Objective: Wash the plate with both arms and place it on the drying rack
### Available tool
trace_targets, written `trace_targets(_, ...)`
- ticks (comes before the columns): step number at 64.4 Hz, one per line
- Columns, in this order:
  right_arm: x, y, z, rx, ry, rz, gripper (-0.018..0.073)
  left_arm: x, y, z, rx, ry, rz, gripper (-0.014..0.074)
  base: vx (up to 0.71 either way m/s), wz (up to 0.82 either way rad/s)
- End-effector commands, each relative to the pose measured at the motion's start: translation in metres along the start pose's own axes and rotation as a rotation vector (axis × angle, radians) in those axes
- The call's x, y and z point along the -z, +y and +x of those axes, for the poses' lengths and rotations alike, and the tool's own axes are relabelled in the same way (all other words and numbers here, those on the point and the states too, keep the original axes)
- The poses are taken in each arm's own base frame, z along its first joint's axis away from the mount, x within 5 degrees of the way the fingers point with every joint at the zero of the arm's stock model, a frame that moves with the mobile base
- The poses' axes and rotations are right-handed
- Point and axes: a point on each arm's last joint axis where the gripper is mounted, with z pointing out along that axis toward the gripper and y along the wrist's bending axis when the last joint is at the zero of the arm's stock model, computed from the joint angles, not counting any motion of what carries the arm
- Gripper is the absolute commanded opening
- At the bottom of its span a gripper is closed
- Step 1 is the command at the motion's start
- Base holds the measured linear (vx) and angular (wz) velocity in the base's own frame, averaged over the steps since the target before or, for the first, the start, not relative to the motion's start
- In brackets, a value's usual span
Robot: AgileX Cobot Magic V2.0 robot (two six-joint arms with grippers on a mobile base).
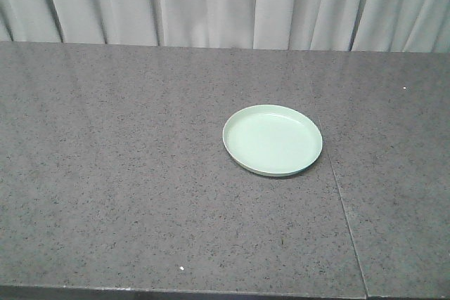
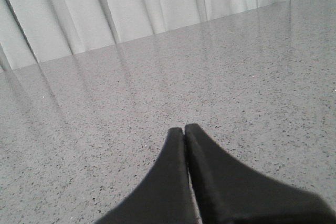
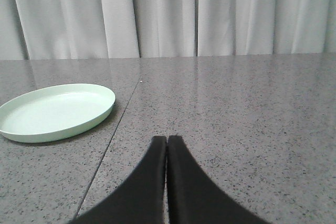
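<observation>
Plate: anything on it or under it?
Nothing is on the plate; its face is bare. It sits flat on the grey speckled countertop, just beside a seam. The patch of counter directly beneath it is covered, so unseen.

Speckled grey counter [image 1: 105,173] bears plate [image 1: 273,140].

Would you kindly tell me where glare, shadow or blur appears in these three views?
Front-facing view: even, soft light; the round pale mint-green plate is sharp, with a thin shadow under its near rim. Left wrist view: pale curtain reflections streak the speckled grey stone counter; the close black jaws look soft. Right wrist view: similar sheen, shadow beside the plate's right edge.
</observation>
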Motion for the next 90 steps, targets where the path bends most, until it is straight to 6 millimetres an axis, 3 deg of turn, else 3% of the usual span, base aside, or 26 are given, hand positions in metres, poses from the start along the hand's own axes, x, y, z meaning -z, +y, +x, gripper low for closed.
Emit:
trace_targets(1,0.0,0.0,-0.006,0.005,-0.075,-0.001,-0.0001,0.004,0.002,-0.016,0.011,-0.11,-0.018,-0.0006,0.0,0.0)
trace_targets(60,0.0,0.0,-0.007,0.002,-0.082,-0.002,-0.0001,0.004,0.002,-0.016,0.011,-0.11,-0.018,-0.0006,0.0,0.0)
trace_targets(63,0.001,0.001,-0.009,-0.033,-0.104,-0.006,-0.0001,0.004,0.002,-0.016,0.011,-0.11,-0.018,-0.0006,0.0,0.0)
trace_targets(75,0.001,0.0,-0.014,-0.45,-0.162,-0.03,-0.0001,0.004,0.002,-0.016,0.011,-0.11,-0.018,-0.0006,0.0,0.0)
trace_targets(83,0.003,-0.001,-0.02,-0.537,-0.185,-0.038,-0.0001,0.004,0.002,-0.016,0.011,-0.11,-0.018,-0.0006,0.0,0.0)
trace_targets(90,0.009,0.002,-0.048,-0.469,-0.226,-0.063,-0.0001,0.004,0.002,-0.016,0.011,-0.11,-0.018,-0.0006,0.0,0.0)
